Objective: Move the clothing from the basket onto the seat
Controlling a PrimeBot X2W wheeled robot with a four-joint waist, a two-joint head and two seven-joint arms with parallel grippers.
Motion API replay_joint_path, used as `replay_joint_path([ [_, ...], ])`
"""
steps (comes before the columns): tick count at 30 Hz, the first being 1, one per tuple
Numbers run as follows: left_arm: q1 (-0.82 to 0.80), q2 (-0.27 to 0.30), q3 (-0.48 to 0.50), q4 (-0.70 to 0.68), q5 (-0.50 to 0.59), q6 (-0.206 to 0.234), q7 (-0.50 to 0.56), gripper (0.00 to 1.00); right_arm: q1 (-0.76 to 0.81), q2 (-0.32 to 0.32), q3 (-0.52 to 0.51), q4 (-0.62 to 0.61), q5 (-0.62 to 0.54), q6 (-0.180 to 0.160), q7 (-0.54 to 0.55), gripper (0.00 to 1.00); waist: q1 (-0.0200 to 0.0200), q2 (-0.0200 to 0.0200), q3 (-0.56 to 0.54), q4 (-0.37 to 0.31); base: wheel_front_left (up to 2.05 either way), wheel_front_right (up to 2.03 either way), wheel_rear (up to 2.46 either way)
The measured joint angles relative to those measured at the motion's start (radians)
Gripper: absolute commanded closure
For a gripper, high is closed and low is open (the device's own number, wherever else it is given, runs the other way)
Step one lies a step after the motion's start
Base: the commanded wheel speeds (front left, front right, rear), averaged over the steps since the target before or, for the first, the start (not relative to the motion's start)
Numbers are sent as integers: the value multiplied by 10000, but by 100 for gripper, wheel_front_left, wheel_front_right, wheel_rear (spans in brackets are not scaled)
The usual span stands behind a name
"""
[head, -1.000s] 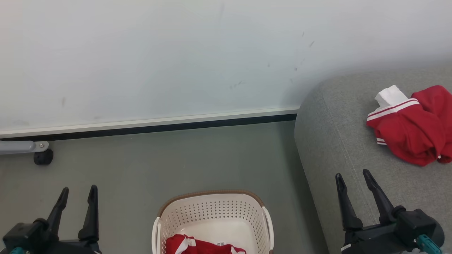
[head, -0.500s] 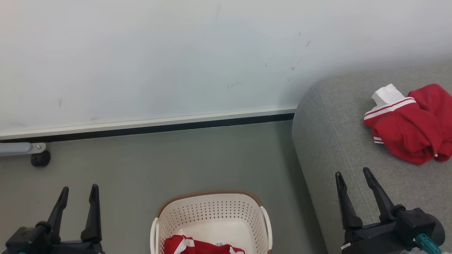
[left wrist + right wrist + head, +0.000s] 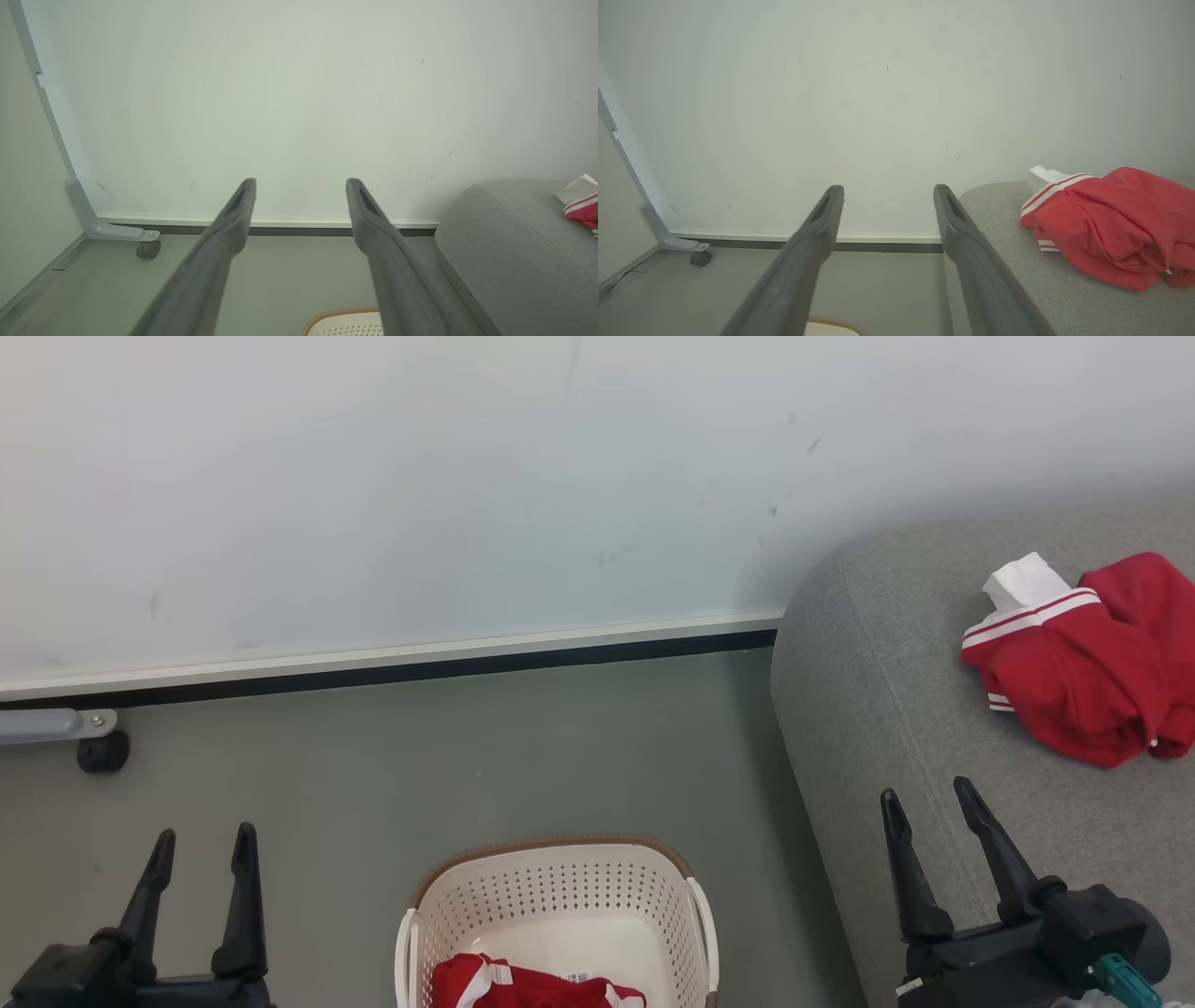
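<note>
The seat [image 3: 896, 709] is lying beneath the right gripper [image 3: 922, 786] fingers, one garment [image 3: 1083, 681] resting beyond their tips. The basket [image 3: 560, 887] is sitting between these and the left gripper [image 3: 205, 833] fingers, holding the second garment [image 3: 523, 985]. Both pairs are standing apart, empty.

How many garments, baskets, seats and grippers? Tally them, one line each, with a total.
Basket: 1
Seat: 1
Red garments: 2, seat garment, basket garment
Grippers: 2, left gripper, right gripper
Total: 6
</note>
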Motion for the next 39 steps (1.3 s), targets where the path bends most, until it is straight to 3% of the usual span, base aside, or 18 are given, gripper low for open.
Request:
replay_joint_path([
  [9, 165, -10, 178, -307, 56, -29, 0, 0, -72, 157, 94, -105, -44, 4, -40, 0, 0, 0, 271, -92, 0, 0, 0],
  [19, 149, 132, 470, -573, 88, -382, -2, 0, -325, 466, 316, -339, -345, 2, -40, 0, 0, 0, 958, -296, 0, 0, 0],
  [39, -1501, 915, 44, 58, 222, -1816, 13, 0, -1341, 953, 453, -698, -911, -132, -67, 0, 2, 2, 3347, -1148, 0, 0, 0],
])
